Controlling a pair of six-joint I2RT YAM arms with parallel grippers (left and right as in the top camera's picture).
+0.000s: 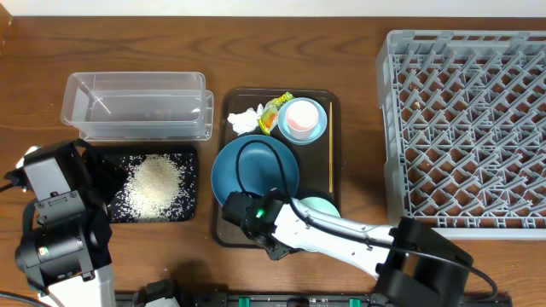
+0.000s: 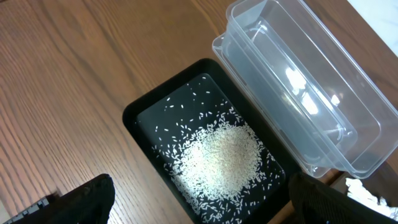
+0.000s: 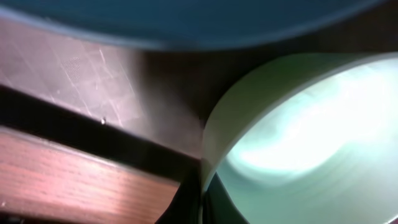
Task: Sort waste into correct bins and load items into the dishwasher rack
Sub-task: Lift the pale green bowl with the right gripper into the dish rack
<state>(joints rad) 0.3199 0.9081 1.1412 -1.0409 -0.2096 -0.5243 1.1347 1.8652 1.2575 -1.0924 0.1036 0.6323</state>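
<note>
**Right gripper pinches the mint bowl; left hangs open over the rice**

Brown wooden table (image 1: pixel 34 68) carries everything. At its right end stands the large square light-grey plastic dishwasher rack (image 1: pixel 465 128). Left of it lies a dark-brown serving tray (image 1: pixel 314 166). Far left sit the clear plastic rectangular tub (image 1: pixel 136 107) and, just in front, the shallow black rectangular tray (image 1: pixel 189 183), under the wide-open left gripper (image 2: pixel 199 208).

On the serving tray rest the large dark-blue round dish (image 1: pixel 256 170) and the mint-green bowl (image 1: pixel 317 205). The right gripper (image 3: pixel 200 208) is clamped on that bowl's rim. Behind are the small light-blue bowl (image 1: pixel 317 130) holding the small pink cup (image 1: pixel 300 115), the crumpled white tissue (image 1: pixel 243 121) and the yellow-green snack wrapper (image 1: pixel 275 109). Loose white rice grains (image 1: pixel 153 181) heap in the black tray.
</note>
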